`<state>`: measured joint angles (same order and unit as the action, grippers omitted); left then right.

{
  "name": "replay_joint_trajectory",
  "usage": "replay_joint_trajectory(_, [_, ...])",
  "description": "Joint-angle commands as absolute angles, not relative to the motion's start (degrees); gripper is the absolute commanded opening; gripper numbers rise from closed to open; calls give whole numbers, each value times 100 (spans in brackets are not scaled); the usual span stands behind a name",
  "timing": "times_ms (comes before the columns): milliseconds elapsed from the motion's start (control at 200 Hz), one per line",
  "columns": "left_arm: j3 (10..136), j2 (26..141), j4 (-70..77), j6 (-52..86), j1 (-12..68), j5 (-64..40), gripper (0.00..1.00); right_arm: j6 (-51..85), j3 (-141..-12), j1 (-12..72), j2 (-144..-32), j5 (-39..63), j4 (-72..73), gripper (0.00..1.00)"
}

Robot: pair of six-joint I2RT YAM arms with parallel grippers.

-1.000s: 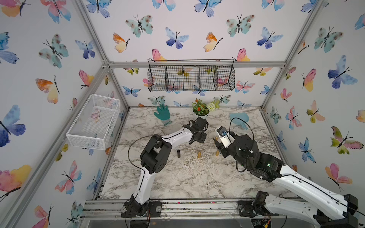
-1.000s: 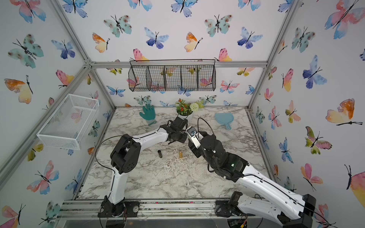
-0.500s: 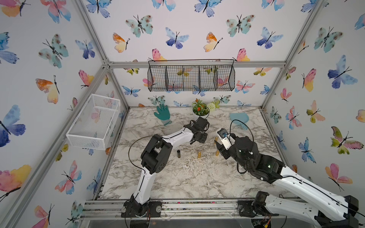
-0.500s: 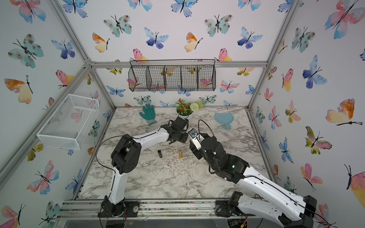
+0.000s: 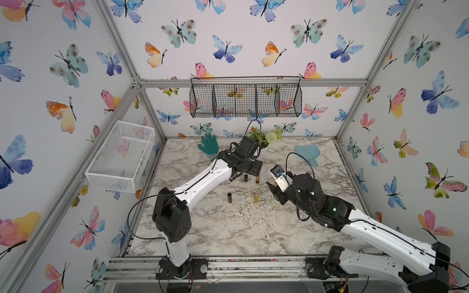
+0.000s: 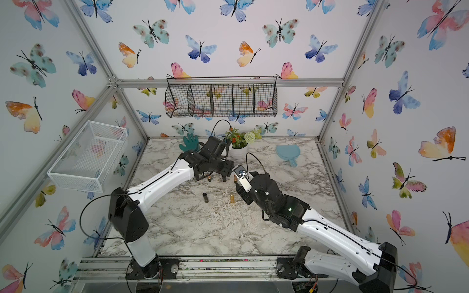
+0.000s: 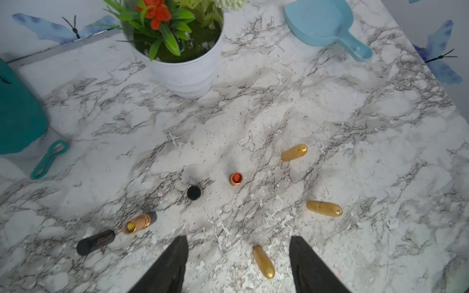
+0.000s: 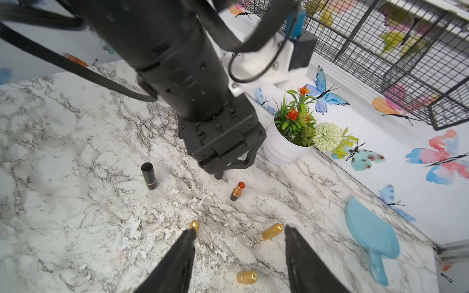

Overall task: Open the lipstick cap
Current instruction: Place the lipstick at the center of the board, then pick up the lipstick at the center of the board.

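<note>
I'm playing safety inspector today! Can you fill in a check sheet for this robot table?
Surface: marble table, flaky white specks.
Job's things: red lipstick uncapped, upright; black cap beside it; gold tubes scattered.
Clutter: potted plant, teal glove, blue scoop.
Grippers: left gripper open, empty; right gripper open, empty.
Cables: black cable hangs clear of the lipsticks.
Surroundings: butterfly walls, black wire basket, white mesh basket.
</note>
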<state>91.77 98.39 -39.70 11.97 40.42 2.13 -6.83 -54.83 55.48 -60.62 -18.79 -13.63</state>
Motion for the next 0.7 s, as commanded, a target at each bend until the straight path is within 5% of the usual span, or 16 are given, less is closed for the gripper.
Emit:
replay_joint_trajectory(0, [8463,9406,-4668,1338,3779,237,68,-528,-5574,5546,-6326,-1505,-997,58])
replay_joint_trajectory(245, [7406,8815,-4751,1302,3279,86,67,-561,-5675,5546,-6821,-1226,-705,58])
replay_joint_trajectory(696, [6845,9492,-4281,1223,3278,-418,58,-589,-5716,5546,-6984,-1252,-691,58])
